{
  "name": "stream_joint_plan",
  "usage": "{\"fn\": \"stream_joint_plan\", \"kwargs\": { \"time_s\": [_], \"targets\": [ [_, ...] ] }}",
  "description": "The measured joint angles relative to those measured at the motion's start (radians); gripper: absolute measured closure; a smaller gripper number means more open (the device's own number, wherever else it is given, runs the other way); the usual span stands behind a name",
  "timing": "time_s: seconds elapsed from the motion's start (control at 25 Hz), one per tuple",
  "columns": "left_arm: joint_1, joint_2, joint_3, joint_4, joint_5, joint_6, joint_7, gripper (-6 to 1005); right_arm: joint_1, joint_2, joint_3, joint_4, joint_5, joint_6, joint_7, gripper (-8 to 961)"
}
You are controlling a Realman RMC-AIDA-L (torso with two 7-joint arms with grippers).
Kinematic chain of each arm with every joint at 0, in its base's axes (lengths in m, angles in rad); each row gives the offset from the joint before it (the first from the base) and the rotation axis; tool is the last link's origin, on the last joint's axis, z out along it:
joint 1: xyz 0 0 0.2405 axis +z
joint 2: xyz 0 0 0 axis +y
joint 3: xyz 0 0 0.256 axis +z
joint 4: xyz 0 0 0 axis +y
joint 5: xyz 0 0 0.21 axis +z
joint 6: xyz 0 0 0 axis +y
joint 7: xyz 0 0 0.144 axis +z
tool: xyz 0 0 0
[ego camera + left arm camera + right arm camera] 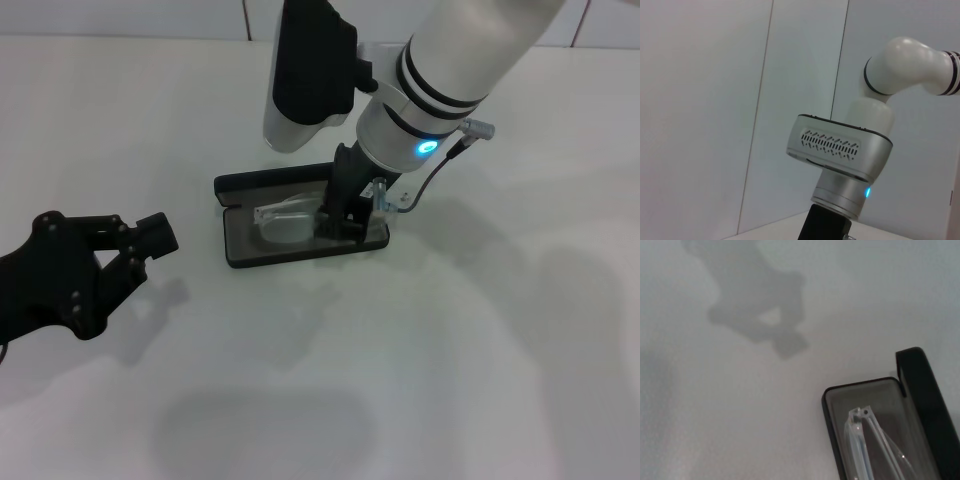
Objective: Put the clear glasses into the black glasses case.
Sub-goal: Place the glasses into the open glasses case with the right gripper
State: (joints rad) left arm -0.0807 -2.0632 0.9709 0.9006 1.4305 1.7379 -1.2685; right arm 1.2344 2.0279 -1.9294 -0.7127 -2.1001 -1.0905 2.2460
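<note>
Clear glasses (283,222) lie in open black glasses case (236,186) at frame center, right gripper (340,222) w/ fingers hidden, can't tell; left gripper (140,240) nearly closed, lower left.

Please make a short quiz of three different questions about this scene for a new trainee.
1. True or false: the black glasses case is open.
2. Where are the clear glasses? A) on the table beside the case B) inside the case C) in the left gripper
3. Which gripper is at the case, and where is the other one?

Key: 1. True. 2. B. 3. The right gripper is at the case; the left gripper is apart, over the table.
</note>
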Motion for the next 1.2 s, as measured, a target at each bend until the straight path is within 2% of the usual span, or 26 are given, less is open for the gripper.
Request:
{"fn": "stream_joint_plan", "kwargs": {
  "time_s": [1.2],
  "targets": [
    [-0.004, -0.003, 0.000, 0.000, 0.002, 0.000, 0.000, 935, -0.013, 0.000, -0.001, 0.013, 0.026, 0.032, 0.016, 760]
  ]
}}
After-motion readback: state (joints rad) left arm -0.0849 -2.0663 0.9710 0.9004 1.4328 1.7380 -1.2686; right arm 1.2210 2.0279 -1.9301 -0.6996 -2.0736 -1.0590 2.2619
